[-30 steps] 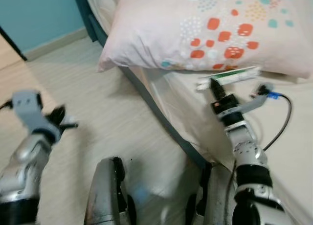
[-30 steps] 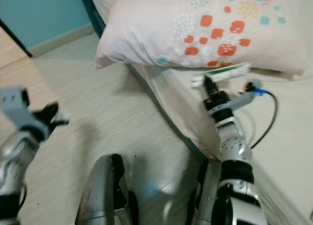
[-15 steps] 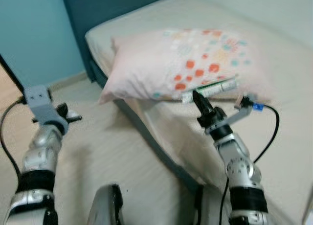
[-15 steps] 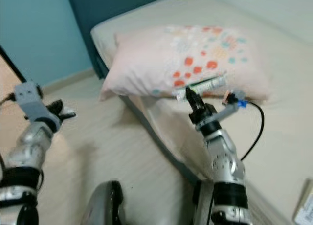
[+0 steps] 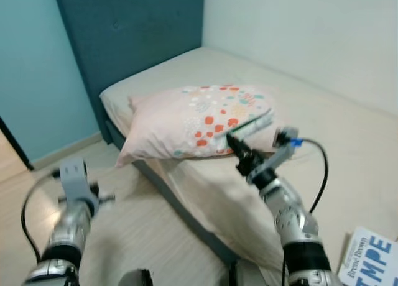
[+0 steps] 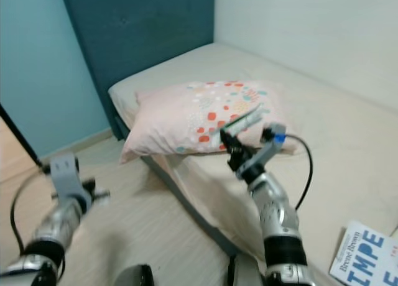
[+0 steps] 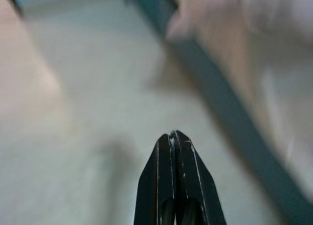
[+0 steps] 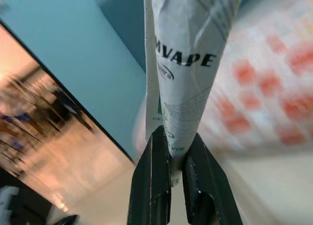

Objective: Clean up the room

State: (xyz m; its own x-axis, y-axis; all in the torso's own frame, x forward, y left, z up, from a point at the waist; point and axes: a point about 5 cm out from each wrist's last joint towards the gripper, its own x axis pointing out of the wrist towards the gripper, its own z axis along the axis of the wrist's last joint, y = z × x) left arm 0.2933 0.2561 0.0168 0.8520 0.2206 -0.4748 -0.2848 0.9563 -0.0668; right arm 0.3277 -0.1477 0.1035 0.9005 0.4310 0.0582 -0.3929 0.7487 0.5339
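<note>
My right gripper (image 5: 232, 143) is shut on one end of a white and green printed packet (image 5: 250, 125), which it holds up over the bed in front of the pillow (image 5: 180, 121). In the right wrist view the packet (image 8: 188, 54) stands out from between the two black fingers (image 8: 152, 181), and part of its black print reads "MVAPE". My left gripper (image 7: 172, 135) is shut with nothing in it, low over the pale floor (image 7: 98, 102) beside the bed frame.
The bed (image 5: 323, 124) has a beige sheet, a dark teal headboard (image 5: 137, 31) and a dark frame edge (image 5: 180, 205) along the floor. A white and blue printed book (image 5: 370, 258) lies on the bed at the near right. Open floor (image 5: 124, 217) lies to the left.
The camera has risen and pulled back, so more of the bed and headboard now shows. The right gripper has lifted the packet from the sheet beside the pillow. The left arm hangs at about the same height.
</note>
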